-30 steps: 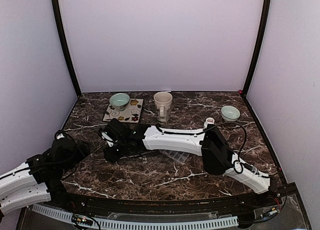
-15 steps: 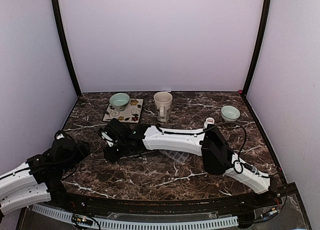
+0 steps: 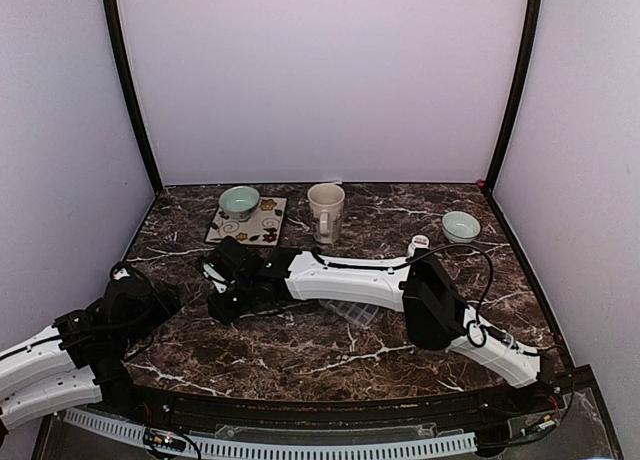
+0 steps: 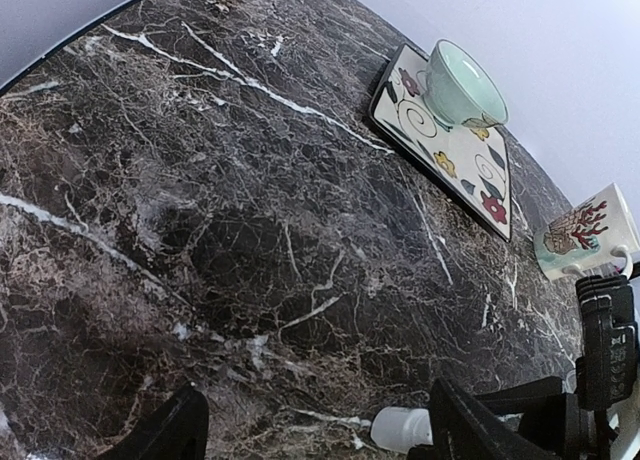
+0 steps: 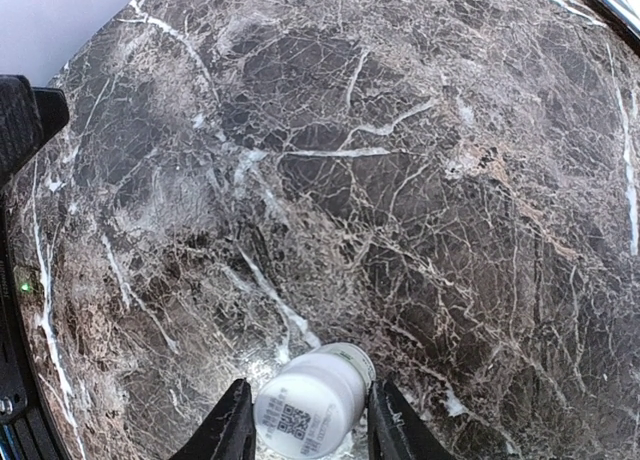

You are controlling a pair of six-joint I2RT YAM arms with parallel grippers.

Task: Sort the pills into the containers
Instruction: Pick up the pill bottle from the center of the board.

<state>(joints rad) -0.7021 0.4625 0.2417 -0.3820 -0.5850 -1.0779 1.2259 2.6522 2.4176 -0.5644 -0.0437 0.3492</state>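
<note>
My right arm reaches across the table to the left, and my right gripper [image 3: 222, 298] [image 5: 305, 420] is shut on a white pill bottle [image 5: 310, 400]. The bottle lies on its side, low over the marble, with a finger against each flank. Its white end [image 4: 400, 428] also shows in the left wrist view. My left gripper [image 4: 318, 435] [image 3: 165, 298] stands open just left of it, with nothing between its fingers. The clear container tray [image 3: 352, 312] lies mid-table, mostly hidden under my right forearm. No pills show.
A pale green bowl [image 3: 239, 200] [image 4: 462, 80] sits on a floral tile [image 3: 262, 226] [image 4: 470, 165] at the back left. A cream mug [image 3: 325, 210] [image 4: 585, 235] stands beside it. A second green bowl [image 3: 460, 225] and a small white object [image 3: 418, 243] are at the back right.
The right gripper's jaws have narrowed slightly around the white bottle. The left arm has barely shifted.
</note>
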